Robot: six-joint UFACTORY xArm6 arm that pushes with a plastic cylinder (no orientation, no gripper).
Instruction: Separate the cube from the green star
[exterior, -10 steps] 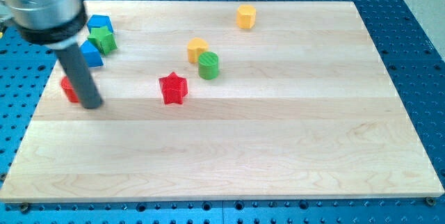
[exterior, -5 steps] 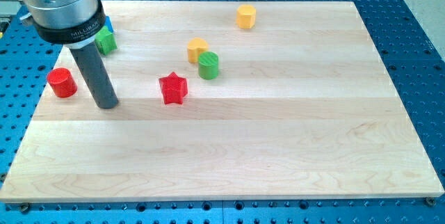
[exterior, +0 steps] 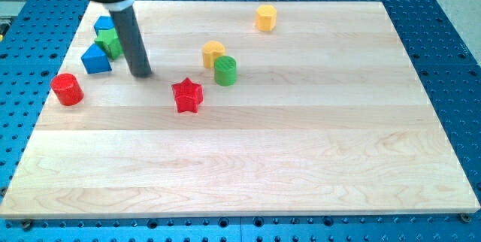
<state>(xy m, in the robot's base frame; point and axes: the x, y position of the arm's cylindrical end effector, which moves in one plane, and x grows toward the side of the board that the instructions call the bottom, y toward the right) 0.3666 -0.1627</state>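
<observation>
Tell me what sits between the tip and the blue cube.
The green star does: my tip rests just to its right, with the blue cube behind it toward the view's top-left. A blue triangular block sits beside them.

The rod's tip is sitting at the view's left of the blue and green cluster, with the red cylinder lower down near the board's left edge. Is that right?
Not quite. The camera view shows my tip at the view's right of the cluster, beside the green star and the two blue blocks. The rest holds: the red cylinder sits lower down near the board's left edge.
</observation>
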